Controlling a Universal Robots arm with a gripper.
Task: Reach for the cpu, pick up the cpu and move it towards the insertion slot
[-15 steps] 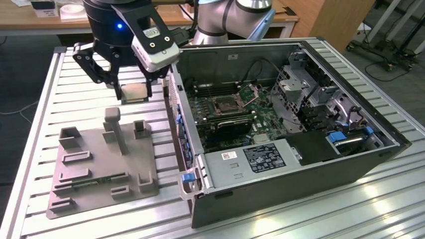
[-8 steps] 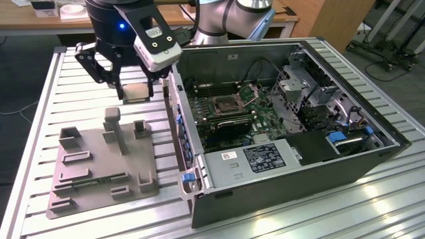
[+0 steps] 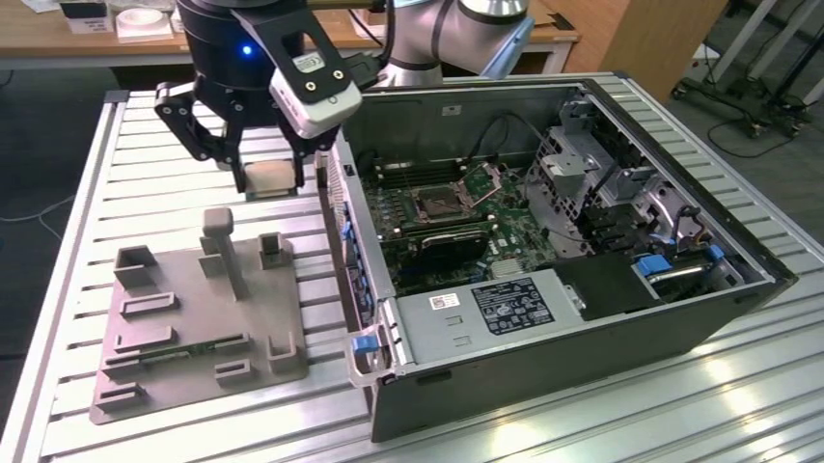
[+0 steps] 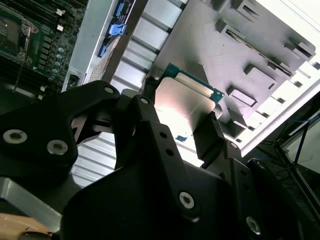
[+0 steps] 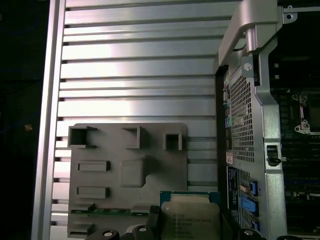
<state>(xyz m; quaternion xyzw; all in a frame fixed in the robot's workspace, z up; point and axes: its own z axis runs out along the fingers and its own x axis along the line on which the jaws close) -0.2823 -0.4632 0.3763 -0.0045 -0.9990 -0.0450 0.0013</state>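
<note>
The cpu [image 3: 273, 179], a thin square chip with a pale metal top, hangs in the air between my gripper's [image 3: 272, 177] black fingers, which are shut on its edges. It is above the slatted table, beyond the far end of the grey plastic fixture [image 3: 193, 309] and just outside the computer case's wall. Both wrist views show the cpu [image 4: 182, 102] [image 5: 192, 217] clamped between the fingers [image 4: 207, 132]. Inside the case on the motherboard, the insertion slot [image 3: 438, 203] lies with its hinged metal plate [image 3: 487, 178] tipped up; it is also in the wrist views [image 4: 7, 30] [image 5: 310, 112].
The open computer case [image 3: 566, 328] fills the exterior view's right, its side wall [image 3: 338, 193] standing between gripper and slot. The fixture holds a green memory stick [image 3: 193, 348] and has upright posts [image 3: 222, 246]. The slatted aluminium table [image 3: 142, 154] lies beneath.
</note>
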